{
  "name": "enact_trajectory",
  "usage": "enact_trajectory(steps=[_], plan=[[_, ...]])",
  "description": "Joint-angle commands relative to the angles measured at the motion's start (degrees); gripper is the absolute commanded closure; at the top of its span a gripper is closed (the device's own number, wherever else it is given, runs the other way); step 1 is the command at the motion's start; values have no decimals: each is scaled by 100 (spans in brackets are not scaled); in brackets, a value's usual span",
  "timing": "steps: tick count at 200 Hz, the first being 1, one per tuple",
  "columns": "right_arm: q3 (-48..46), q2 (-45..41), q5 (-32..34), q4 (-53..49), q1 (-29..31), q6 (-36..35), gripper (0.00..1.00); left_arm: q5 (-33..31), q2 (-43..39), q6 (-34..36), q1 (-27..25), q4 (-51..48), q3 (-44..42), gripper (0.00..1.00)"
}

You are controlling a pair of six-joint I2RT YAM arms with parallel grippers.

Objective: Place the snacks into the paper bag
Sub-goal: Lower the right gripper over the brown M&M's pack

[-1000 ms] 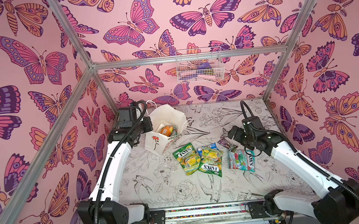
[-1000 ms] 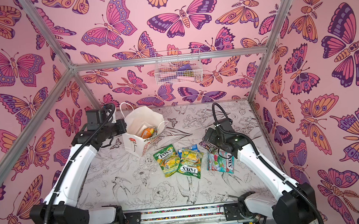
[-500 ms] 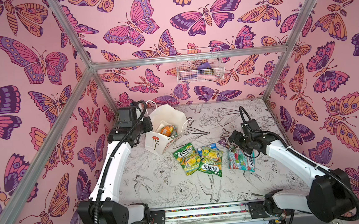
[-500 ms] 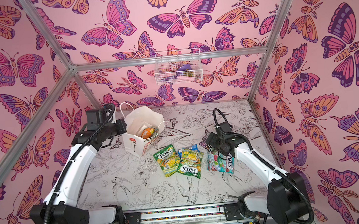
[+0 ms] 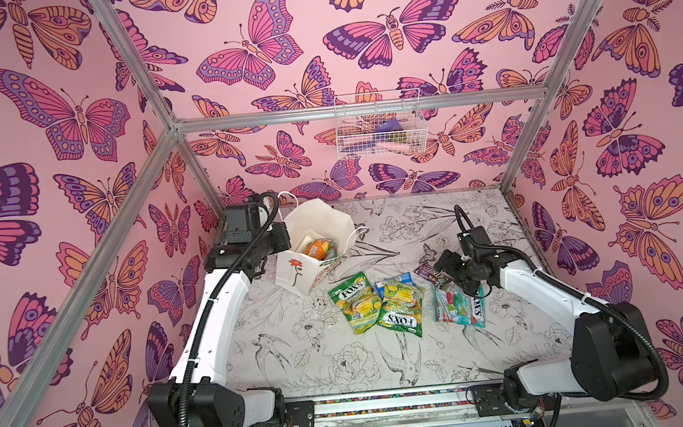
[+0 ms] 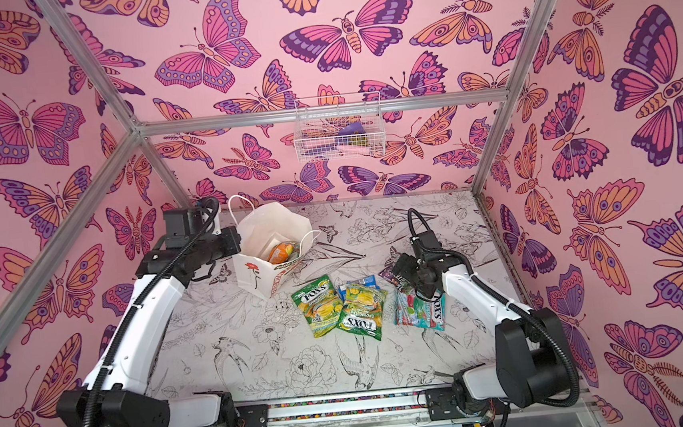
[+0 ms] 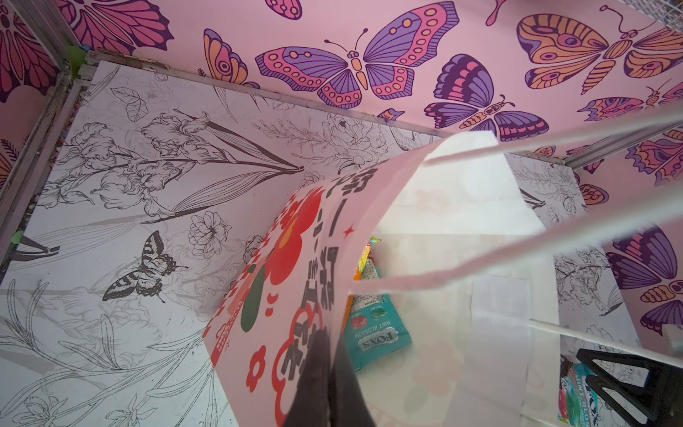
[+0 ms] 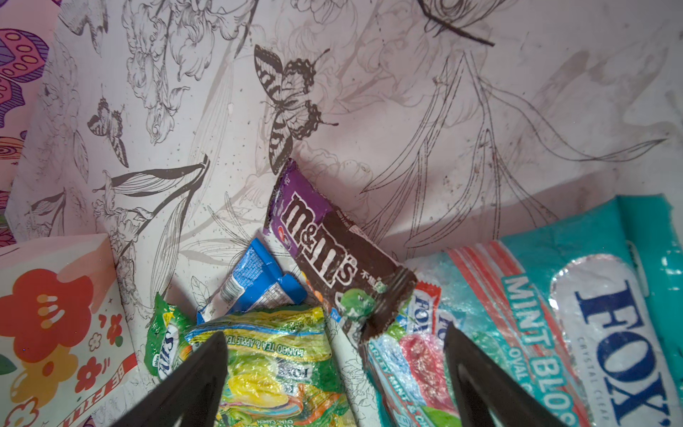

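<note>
The white paper bag (image 5: 294,268) stands open at the back left, an orange snack (image 5: 318,247) and a teal FOX'S packet (image 7: 377,332) inside. My left gripper (image 7: 330,355) is shut on the paper bag's printed side wall (image 7: 281,295) at its rim. On the table lie two green-yellow packets (image 5: 355,301) (image 5: 401,308), a small blue packet (image 8: 255,281), a dark purple wrapper (image 8: 325,236) and a teal FOX'S bag (image 5: 460,309). My right gripper (image 8: 332,334) hangs open just above the purple wrapper's end, holding nothing.
A white wire basket (image 5: 379,128) hangs on the back wall. Butterfly-print walls and metal frame posts (image 5: 528,124) close in the table on three sides. The bag's cord handles (image 7: 517,251) cross the left wrist view.
The right arm has shifted a little and brought its gripper down toward the purple wrapper, jaws slightly narrower. The left arm and the bag have not moved.
</note>
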Motion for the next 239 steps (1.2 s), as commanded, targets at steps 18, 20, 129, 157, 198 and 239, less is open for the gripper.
enact_trajectory(steps=[18, 20, 129, 157, 198, 239], plan=[[-81, 131, -92, 86, -70, -101, 8, -7, -138, 8, 52, 161, -57, 100], [-82, 139, -100, 82, -70, -98, 8, -7, -140, 7, 55, 160, -57, 100], [-66, 311, -246, 112, -100, -176, 7, 1, -141, -1, 54, 175, -59, 100], [-64, 337, -262, 121, -97, -193, 7, 15, -143, 4, 61, 171, -54, 100], [-112, 338, -259, 161, -101, -220, 7, 32, -141, 4, 58, 176, -54, 100], [-142, 470, -258, 282, -123, -226, 10, 28, -142, -8, 59, 170, -54, 100]])
